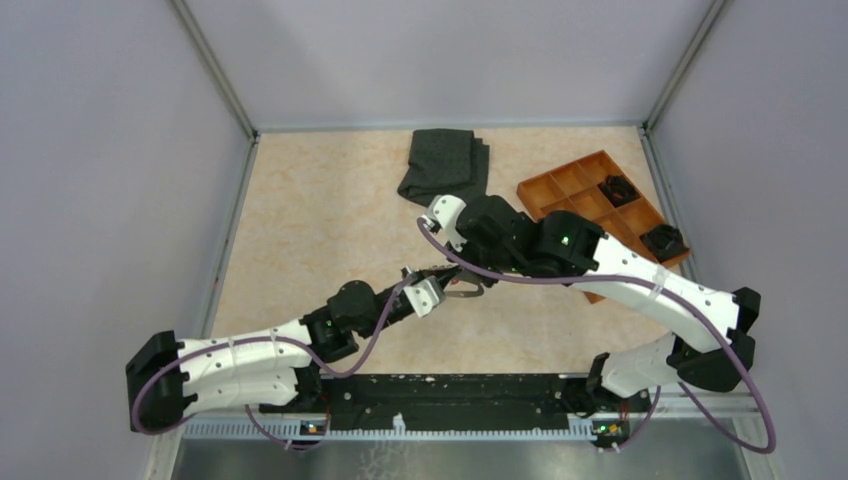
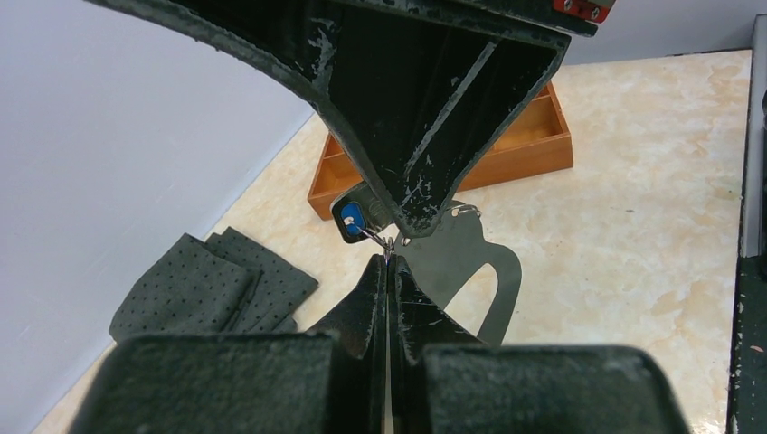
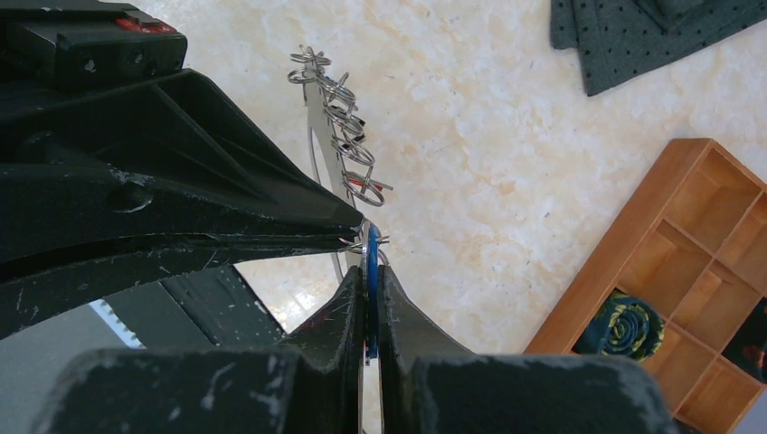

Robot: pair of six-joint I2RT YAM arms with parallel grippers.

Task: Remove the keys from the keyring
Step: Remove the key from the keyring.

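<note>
Keyring [image 2: 463, 246] sits between both arms over the middle of the table [image 2: 633, 226]. The left tool [image 2: 389, 264] is pressed together, seemingly nipping a small wire ring at the band's end, though the spot is tiny. The right tool [image 3: 370, 271] pinches the blue key [image 2: 352, 220]; small wire rings [image 3: 355, 185] hang along the band.

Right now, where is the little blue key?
The blue key is pinched in the right gripper, over the middle of the table in the top view, tip to tip with the left gripper, which is shut on the keyring beside it.
</note>
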